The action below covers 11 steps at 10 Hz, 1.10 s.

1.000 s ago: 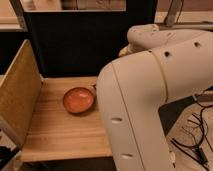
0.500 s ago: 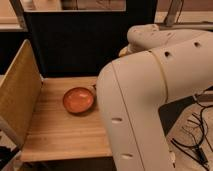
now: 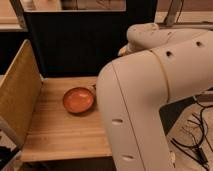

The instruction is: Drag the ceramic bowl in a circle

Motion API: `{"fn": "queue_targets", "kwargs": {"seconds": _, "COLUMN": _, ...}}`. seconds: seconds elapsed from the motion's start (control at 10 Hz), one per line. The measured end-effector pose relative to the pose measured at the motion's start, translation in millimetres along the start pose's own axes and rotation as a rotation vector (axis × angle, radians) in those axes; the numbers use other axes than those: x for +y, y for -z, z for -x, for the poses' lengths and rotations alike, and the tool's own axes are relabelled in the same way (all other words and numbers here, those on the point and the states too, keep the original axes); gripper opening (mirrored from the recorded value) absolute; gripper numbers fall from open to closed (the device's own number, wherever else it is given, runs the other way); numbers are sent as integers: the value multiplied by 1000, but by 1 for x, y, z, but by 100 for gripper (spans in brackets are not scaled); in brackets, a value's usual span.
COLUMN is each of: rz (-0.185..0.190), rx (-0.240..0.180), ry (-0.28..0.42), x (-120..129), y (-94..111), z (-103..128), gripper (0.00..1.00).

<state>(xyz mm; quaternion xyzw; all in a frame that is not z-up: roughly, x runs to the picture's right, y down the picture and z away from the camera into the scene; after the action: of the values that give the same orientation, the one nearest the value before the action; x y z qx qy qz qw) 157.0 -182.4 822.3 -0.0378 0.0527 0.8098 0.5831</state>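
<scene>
The ceramic bowl (image 3: 78, 100) is seen near the middle of the wooden bench (image 3: 55, 134). The hand (image 3: 94, 89) is largely hidden by the white arm (image 3: 150, 95) high above the table, and whether it is clenched or released cannot be told. The dragging step is judged to be at its start. Firm contact on the rim and a steady curved pull are called for.

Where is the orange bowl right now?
The orange bowl sits on the wooden table, left of centre in the camera view, between the woven side panel and the white arm, which hides the gripper.
</scene>
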Motion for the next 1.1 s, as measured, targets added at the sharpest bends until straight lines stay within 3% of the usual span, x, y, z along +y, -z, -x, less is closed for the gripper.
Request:
{"fn": "queue_targets", "kwargs": {"seconds": 0.3, "rz": 9, "rx": -4, "ry": 89, "x": 18, "y": 17, "z": -6, "gripper": 80}}
{"fn": "queue_targets", "kwargs": {"seconds": 0.6, "rz": 18, "rx": 13, "ry": 233, "x": 53, "y": 24, "z": -34, "gripper": 80}}
{"fn": "queue_targets", "kwargs": {"seconds": 0.8, "rz": 59, "rx": 51, "ry": 354, "x": 100, "y": 23, "z": -73, "gripper": 80}}
{"fn": "queue_targets", "kwargs": {"seconds": 1.1, "rz": 107, "rx": 116, "ry": 476, "x": 159, "y": 22, "z": -121, "gripper": 80}}
